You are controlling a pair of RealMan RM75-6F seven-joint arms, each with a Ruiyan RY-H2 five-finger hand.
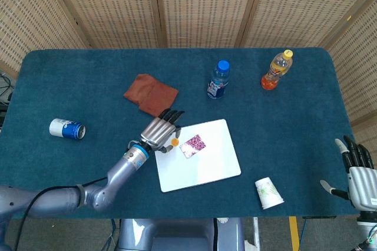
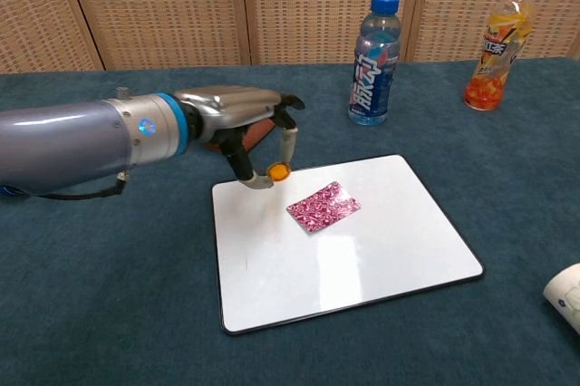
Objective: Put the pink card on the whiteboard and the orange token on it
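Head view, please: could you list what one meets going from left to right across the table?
Blue can → brown cloth → left hand holding the orange token → pink card → blue-capped bottle → paper cup → orange drink bottle → right hand.

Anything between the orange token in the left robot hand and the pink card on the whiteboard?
Nothing visible. The left robot hand holds the orange token above the whiteboard edge; only bare board separates it from the pink card.

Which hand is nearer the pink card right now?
Left. The left hand, pinching the orange token, hovers over the whiteboard's left edge just beside the pink card; the right hand sits far off at the table's right edge.
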